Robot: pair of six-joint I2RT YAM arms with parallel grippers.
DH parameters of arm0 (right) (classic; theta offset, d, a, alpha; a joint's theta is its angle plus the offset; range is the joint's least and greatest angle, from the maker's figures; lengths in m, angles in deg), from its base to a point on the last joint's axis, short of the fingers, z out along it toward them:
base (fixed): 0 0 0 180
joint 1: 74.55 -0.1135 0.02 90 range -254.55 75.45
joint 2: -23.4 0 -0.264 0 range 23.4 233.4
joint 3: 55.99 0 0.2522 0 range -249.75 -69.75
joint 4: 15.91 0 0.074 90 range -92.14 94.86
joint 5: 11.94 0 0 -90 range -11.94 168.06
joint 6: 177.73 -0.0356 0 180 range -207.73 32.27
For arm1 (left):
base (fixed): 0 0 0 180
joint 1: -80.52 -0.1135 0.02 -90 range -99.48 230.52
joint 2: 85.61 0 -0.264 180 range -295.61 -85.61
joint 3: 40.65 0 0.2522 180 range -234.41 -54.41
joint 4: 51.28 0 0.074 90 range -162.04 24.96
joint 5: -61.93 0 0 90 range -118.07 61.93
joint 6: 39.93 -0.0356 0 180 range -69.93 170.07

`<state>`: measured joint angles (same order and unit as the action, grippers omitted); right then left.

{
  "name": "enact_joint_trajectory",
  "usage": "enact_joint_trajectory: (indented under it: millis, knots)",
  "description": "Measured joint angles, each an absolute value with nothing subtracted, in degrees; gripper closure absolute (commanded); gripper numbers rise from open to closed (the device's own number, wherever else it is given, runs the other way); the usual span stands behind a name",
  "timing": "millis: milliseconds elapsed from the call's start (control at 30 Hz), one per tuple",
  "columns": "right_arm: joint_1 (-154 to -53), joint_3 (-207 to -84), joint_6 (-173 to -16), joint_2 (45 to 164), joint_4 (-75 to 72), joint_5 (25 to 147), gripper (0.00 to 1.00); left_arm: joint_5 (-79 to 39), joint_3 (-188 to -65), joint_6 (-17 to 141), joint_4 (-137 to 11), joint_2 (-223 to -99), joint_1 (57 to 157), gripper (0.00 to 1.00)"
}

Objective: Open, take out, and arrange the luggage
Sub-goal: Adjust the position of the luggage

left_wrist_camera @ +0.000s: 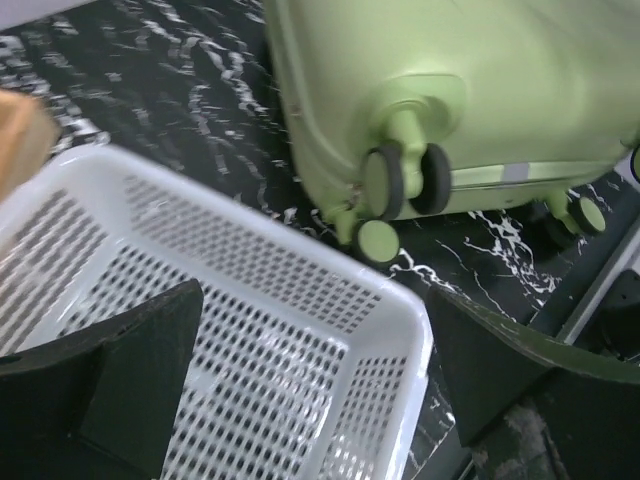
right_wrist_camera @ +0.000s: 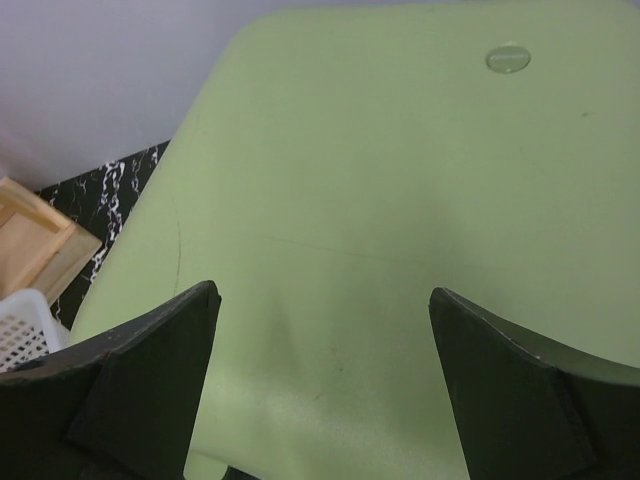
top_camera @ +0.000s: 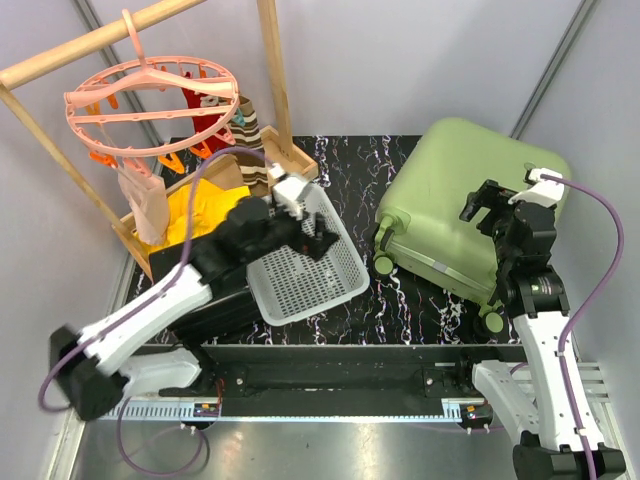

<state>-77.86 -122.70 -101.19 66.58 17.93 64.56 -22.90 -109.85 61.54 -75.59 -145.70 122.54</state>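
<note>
My left hand (top_camera: 312,238) hangs over the white basket (top_camera: 300,308), fingers spread wide and holding nothing. The basket is thin perforated plastic with a rounded rim, light enough to skid if I bump it.

Just beyond its far corner, on the black marble-patterned table (top_camera: 400,300), lies the luggage (top_camera: 450,190), shut, its small green wheels (left_wrist_camera: 405,180) pointing toward the basket. It fills the right half of the table.

My right hand (top_camera: 490,208) hovers above the broad top of the shell, also spread wide and empty. The shell is hard, smooth, pale green and gently domed with rounded corners, so I judge there is nothing up here for my fingers to pinch.

Opening looks like my first job. I would bring my right hand down to the side seam (left_wrist_camera: 500,175), where the two halves meet, and look for a zip pull or catch, which I cannot see from here. My left hand could steady the wheel end, since the slick shell may slide on the table.
</note>
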Motion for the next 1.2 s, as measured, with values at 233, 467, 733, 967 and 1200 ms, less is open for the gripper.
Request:
enact_joint_trajectory:
  millis: [233, 467, 733, 967, 1200]
  knots:
    - [-77.86, -123.97, -101.71, 66.25, 22.08, 65.37, 0.03, -19.62, -120.67, 60.84, -70.45, -165.99, 129.4, 0.01]
    - [-77.86, -124.21, -101.73, 66.45, 24.82, 65.13, 0.03, -15.75, -129.11, 61.52, -67.79, -178.84, 132.11, 0.01]
    - [-77.86, -124.63, -103.2, 66.71, 26.11, 64.17, 0.04, -16.52, -134.33, 62.24, -69.4, -185.9, 132.27, 0.01]
    - [-77.86, -126.13, -104.81, 65.29, 29.73, 62.18, 0.04, -18.9, -135.6, 61.43, -70.6, -187.89, 132.59, 0.53]
    - [-77.86, -129.32, -105.84, 71.08, 35.53, 62.18, 0.05, -23.18, -136.28, 64.66, -69.27, -188.43, 131.7, 1.0]
